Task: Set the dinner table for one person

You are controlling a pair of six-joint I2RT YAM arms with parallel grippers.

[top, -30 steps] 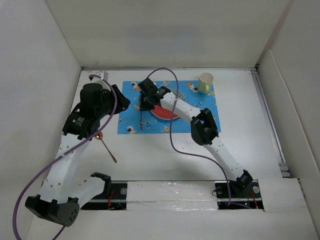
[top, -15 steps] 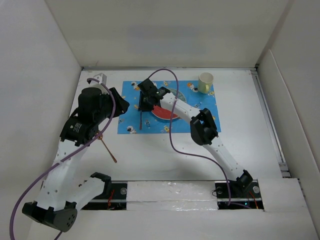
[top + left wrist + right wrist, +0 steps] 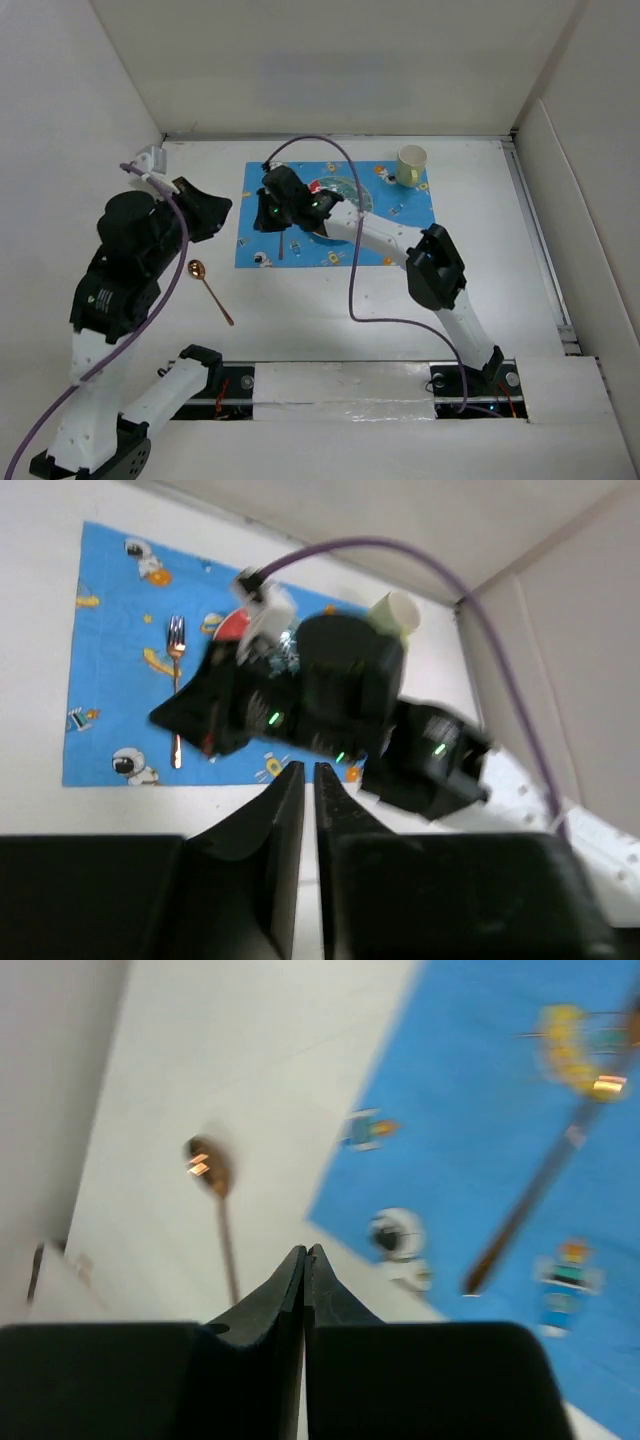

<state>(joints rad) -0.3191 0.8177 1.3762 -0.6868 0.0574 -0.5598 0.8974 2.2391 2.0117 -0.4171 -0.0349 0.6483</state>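
The dinner table (image 3: 480,260) is a white walled surface carrying a blue patterned mat (image 3: 400,235). A fork (image 3: 280,245) (image 3: 176,680) (image 3: 540,1195) lies on the mat's left side. A copper spoon (image 3: 210,290) (image 3: 215,1190) rests on the bare table left of the mat. A pale mug (image 3: 410,165) (image 3: 395,610) stands at the mat's far right corner. My right gripper (image 3: 260,220) (image 3: 305,1252) hovers shut and empty over the mat's left edge. My left gripper (image 3: 222,210) (image 3: 309,770) is raised left of the mat, shut on nothing. Red and green parts of a plate (image 3: 232,625) show behind the right arm.
White walls (image 3: 100,120) enclose the table on the left, back and right. The right arm (image 3: 430,265) stretches across the mat, trailing a purple cable (image 3: 352,260). The left arm's bulk (image 3: 125,260) hangs over the table's left strip. Both bases sit at the near edge.
The right gripper has swung left off the fork, which stays on the mat. The left arm has pulled back to the left, its jaws have closed, and the spoon is now uncovered.
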